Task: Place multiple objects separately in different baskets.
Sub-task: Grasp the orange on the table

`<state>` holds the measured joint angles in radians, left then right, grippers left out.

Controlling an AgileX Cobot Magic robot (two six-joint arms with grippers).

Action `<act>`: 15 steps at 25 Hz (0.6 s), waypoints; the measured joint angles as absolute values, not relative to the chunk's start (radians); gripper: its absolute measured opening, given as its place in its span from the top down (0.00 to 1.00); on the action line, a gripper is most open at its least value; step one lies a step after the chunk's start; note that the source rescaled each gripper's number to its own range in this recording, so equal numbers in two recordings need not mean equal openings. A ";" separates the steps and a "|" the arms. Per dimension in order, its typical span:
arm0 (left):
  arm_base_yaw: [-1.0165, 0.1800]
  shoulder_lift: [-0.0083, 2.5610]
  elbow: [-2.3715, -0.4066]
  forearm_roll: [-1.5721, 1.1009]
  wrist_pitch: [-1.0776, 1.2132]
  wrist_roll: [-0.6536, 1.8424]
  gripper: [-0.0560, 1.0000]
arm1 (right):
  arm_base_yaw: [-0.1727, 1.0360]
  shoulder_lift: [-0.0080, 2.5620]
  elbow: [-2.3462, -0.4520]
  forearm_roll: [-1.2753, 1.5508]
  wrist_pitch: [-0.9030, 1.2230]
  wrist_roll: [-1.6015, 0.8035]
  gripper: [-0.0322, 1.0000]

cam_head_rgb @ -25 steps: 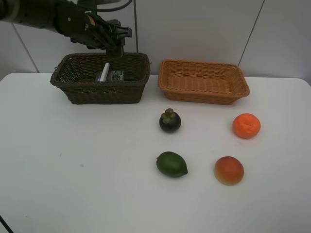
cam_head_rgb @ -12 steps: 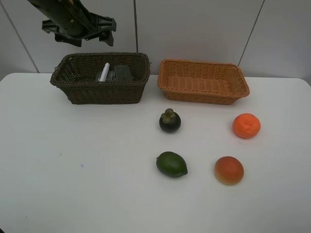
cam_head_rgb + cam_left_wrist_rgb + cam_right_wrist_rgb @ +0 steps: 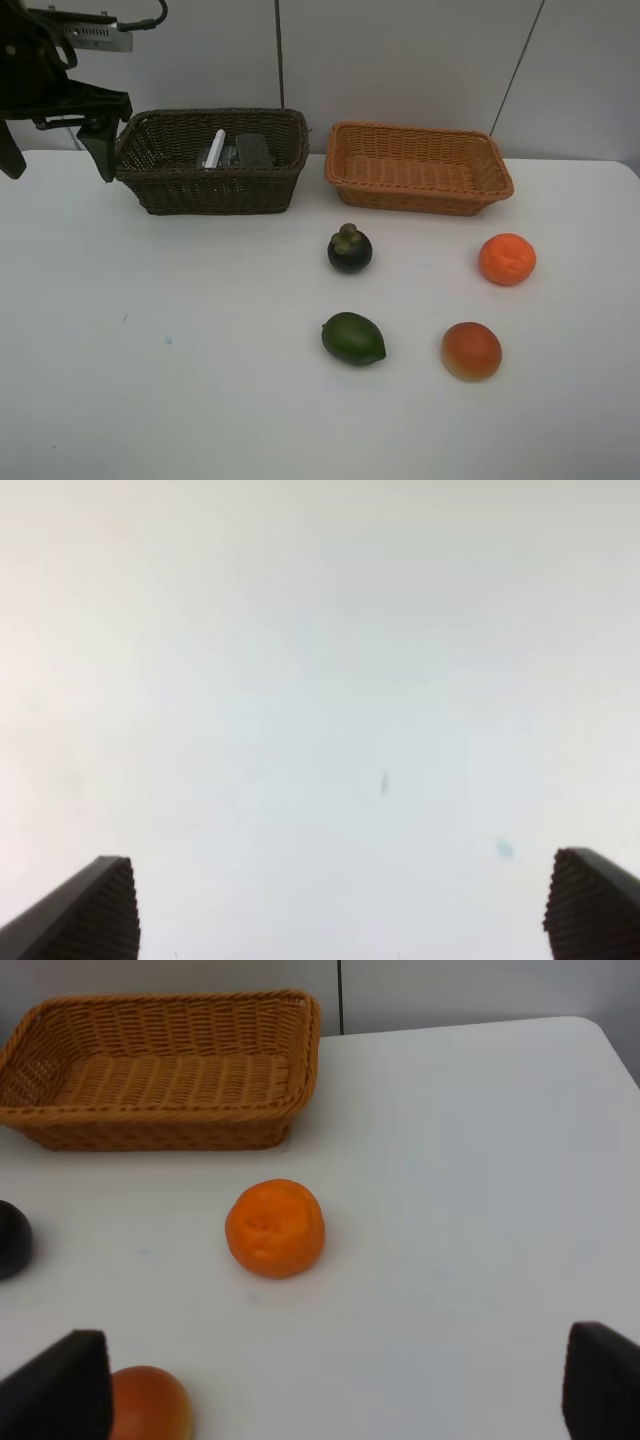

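Exterior high view: on the white table (image 3: 200, 400), the shallow orange-tan wicker basket (image 3: 420, 196) is empty. The deeper dark brown wicker basket (image 3: 210, 192) sits just beside it toward the left arm's side. The left gripper (image 3: 55, 165) hangs well apart from the tan basket, beyond the dark one, its jaws spread and holding nothing. The right gripper (image 3: 330, 1390) is also spread wide and empty, looking across the table at the tan basket. Four fruits lie in front of that basket, none of them touching it: the round orange (image 3: 507, 259) near its right corner, the red-orange fruit (image 3: 471, 351) farther out, the green fruit (image 3: 353, 338) likewise, and the dark mangosteen (image 3: 350, 249) near its left corner. The white marker (image 3: 215, 147) rests in the dark basket. The right arm's likely next job is the orange. It should centre the jaws over the widest part, close gently, then lift clear of the tan rim.
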<state>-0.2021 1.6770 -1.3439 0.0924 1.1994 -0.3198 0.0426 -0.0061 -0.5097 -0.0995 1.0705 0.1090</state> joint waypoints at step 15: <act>0.002 1.030 -0.722 0.000 1.200 -0.145 0.00 | 0.043 -0.006 -0.510 -0.100 1.071 0.109 0.00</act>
